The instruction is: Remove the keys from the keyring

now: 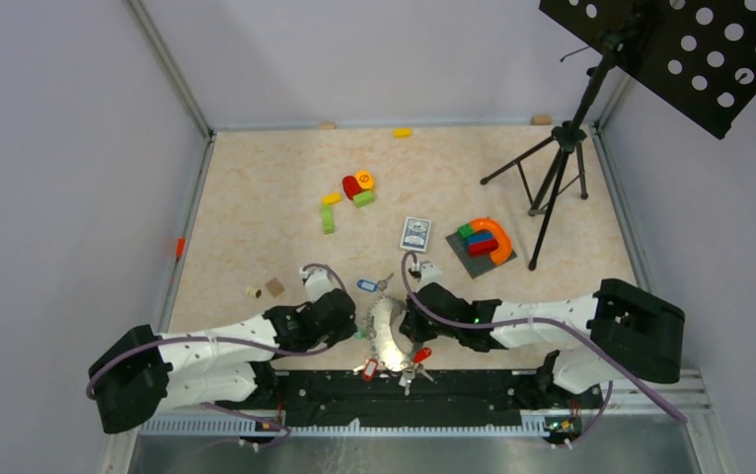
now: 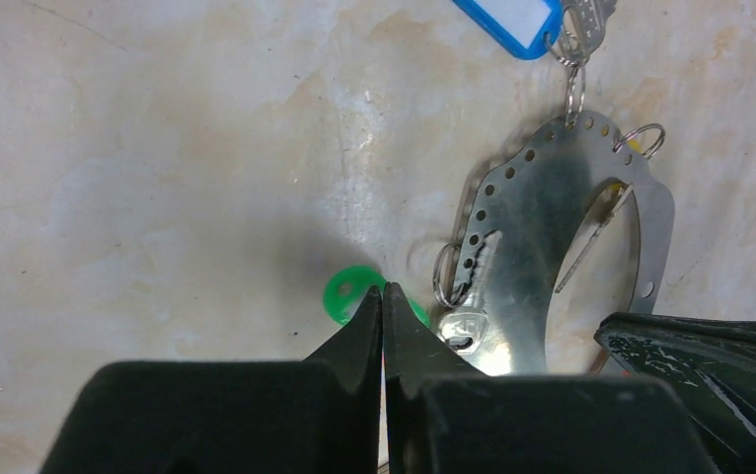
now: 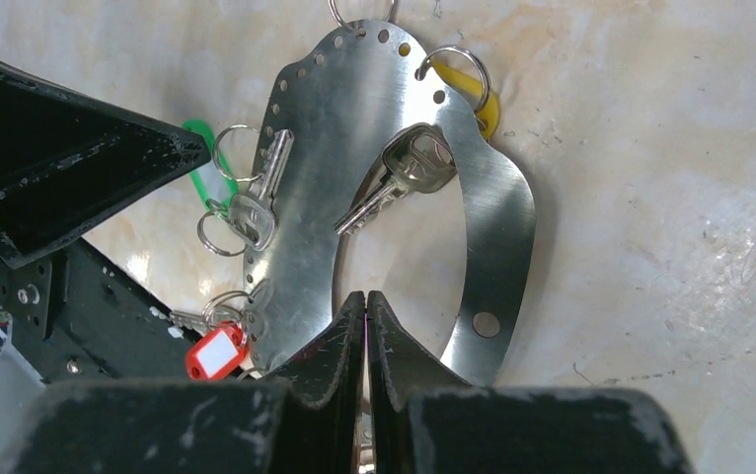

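left tool [image 2: 382,296] pinched shut over green tag [image 2: 344,292], keyring [image 2: 542,197] just right of its tips, right tool [image 3: 365,301] shut at keyring's inner edge, hold unclear, keys [image 3: 409,166] strung on it ahead

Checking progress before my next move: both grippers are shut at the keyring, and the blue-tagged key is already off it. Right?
Not quite. The blue-tagged key is not off. The left wrist view shows its small split ring threaded through a hole at the top of the keyring. The rest holds: the left gripper and right gripper are both shut at the keyring.
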`<state>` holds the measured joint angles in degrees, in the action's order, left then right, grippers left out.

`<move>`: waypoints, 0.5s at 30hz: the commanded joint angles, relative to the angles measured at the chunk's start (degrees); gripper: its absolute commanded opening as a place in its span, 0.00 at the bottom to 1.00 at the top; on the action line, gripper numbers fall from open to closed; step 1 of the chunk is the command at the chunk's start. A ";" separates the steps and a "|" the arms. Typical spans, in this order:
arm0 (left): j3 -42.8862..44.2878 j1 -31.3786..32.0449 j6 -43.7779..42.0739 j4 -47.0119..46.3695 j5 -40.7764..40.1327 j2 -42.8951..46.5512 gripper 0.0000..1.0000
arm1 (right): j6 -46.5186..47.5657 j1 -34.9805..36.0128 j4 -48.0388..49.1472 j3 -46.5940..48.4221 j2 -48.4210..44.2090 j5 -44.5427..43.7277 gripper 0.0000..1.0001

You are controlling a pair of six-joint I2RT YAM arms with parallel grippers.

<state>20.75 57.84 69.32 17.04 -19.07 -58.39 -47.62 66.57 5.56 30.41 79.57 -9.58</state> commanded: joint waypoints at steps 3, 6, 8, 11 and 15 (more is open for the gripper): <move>-0.54 -0.06 1.59 -1.46 0.43 -2.63 0.01 | -0.80 -0.47 3.45 1.73 2.34 -0.78 0.02; -0.46 -0.01 3.03 0.97 0.26 -3.49 0.01 | -0.89 -0.47 0.95 2.93 3.78 -2.04 0.02; -0.25 -0.01 4.36 3.41 -0.25 -3.67 0.00 | -1.18 -0.44 -2.94 4.36 4.48 -4.24 0.02; 0.00 -0.07 6.00 6.91 -1.23 -3.51 0.01 | -1.99 -0.47 -10.07 6.25 4.97 -8.38 0.01; 0.08 -0.07 7.24 9.32 -1.94 -3.47 0.01 | -3.10 -0.47 -17.90 7.82 4.61 -13.33 0.01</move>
<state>21.37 57.84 75.00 17.17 -19.44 -60.55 -49.12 66.57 -2.63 35.38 84.05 -16.01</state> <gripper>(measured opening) 0.005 0.014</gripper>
